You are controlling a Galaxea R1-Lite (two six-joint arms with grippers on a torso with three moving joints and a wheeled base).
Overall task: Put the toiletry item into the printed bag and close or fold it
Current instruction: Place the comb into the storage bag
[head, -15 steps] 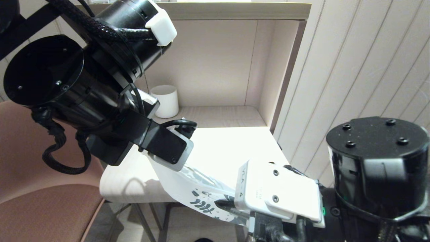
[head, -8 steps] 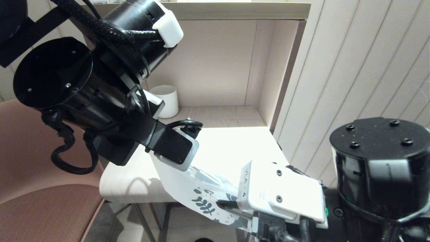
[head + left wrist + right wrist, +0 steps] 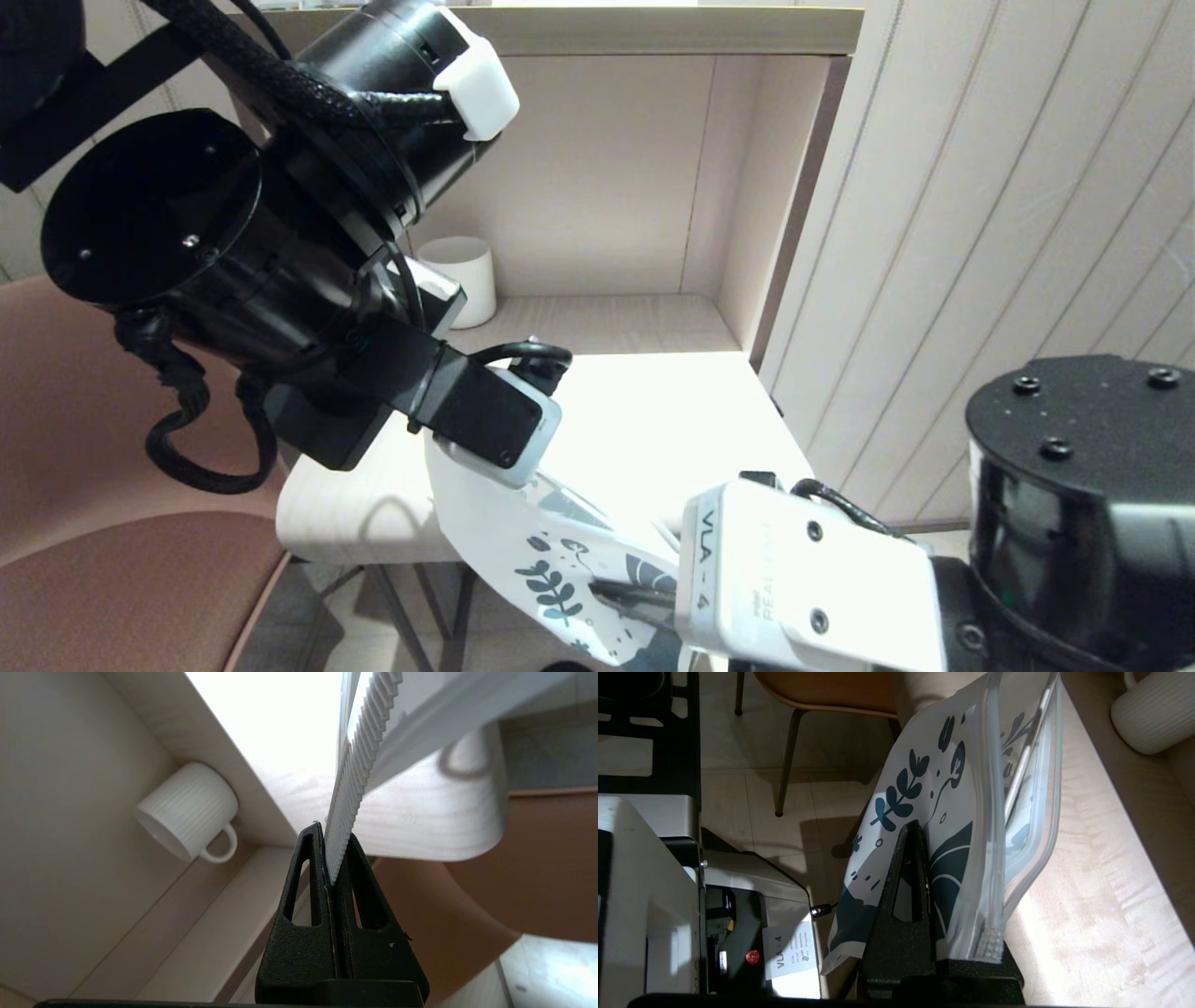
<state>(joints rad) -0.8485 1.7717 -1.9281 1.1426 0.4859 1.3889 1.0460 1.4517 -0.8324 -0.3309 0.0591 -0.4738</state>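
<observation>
My left gripper is shut on the toothed end of the white comb, above the table's front left corner. The comb's other end shows as a thin pale rod between the two zip strips of the printed bag. That bag hangs off the table's front edge, slanting from under the left gripper down to my right gripper. The right gripper is shut on one wall of the bag at the leaf-printed end, with its far finger hidden behind that wall. The bag's mouth gapes open.
A white ribbed mug stands at the back left of the pale wooden table, against the alcove wall. A brown chair sits left of the table. A panelled wall rises on the right.
The right gripper has shifted slightly toward me, drawing the bag's printed end along. The left arm has shifted slightly right with the comb.
</observation>
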